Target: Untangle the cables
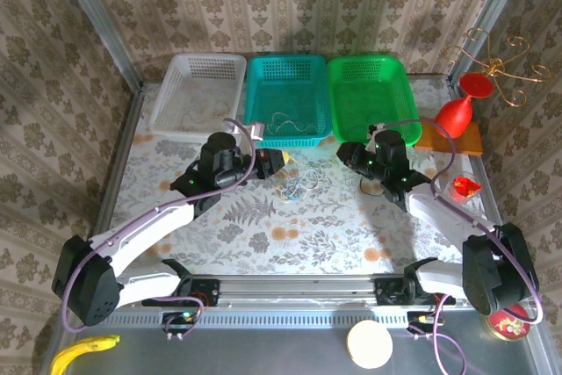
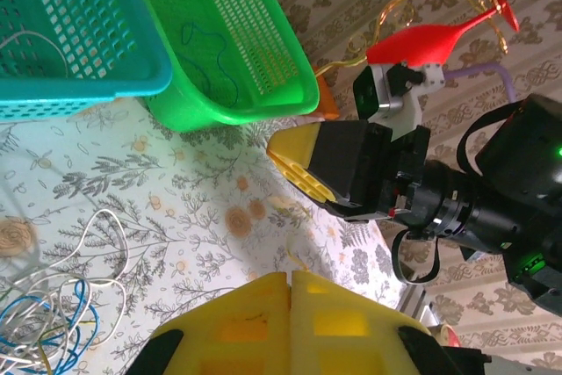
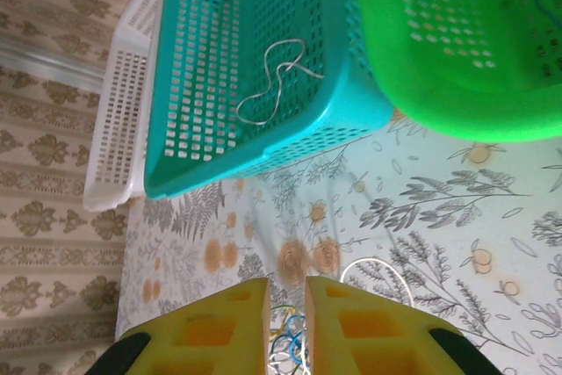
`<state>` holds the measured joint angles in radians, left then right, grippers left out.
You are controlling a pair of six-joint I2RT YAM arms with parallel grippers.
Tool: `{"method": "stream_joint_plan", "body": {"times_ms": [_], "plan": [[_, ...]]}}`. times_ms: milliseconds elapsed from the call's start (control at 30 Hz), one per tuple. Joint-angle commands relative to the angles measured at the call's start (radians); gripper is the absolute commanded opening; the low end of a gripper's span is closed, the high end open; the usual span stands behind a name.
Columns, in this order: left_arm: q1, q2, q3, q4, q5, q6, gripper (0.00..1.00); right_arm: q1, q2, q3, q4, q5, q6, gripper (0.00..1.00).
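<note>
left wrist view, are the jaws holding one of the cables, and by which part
Nothing clearly held: the left gripper has its jaws pressed together with no cord seen between them, and the cables lie loose on the table.

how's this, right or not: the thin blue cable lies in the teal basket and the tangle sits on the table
Not quite. The thin blue cable lies in the green basket, not the teal basket, as the left wrist view shows. The tangle does sit on the table.
</note>
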<state>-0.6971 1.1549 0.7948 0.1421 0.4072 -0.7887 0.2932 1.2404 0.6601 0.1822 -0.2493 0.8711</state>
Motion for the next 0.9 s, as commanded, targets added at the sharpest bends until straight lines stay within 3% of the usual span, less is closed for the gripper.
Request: {"method": "stream_joint_plan", "body": {"times_ms": [0,300,600,867], "plan": [[0.028,-0.037,0.032,-0.042,0.026,0.031,0.0,-0.018,-0.037,-0.021,0.005,0.037,0.009,0.21],[0.202,-0.086,0.073,-0.143,0.082,0.086,0.0,-0.034,-0.084,-0.047,-0.03,0.04,0.003,0.23],[0.515,-0.041,0.177,-0.194,0.194,0.129,0.0,-0.031,-0.096,0.0,-0.123,-0.013,-0.036,0.46],[0.705,0.133,0.318,-0.154,0.198,0.146,0.0,-0.028,-0.09,0.064,-0.22,-0.086,-0.114,0.55]]}}
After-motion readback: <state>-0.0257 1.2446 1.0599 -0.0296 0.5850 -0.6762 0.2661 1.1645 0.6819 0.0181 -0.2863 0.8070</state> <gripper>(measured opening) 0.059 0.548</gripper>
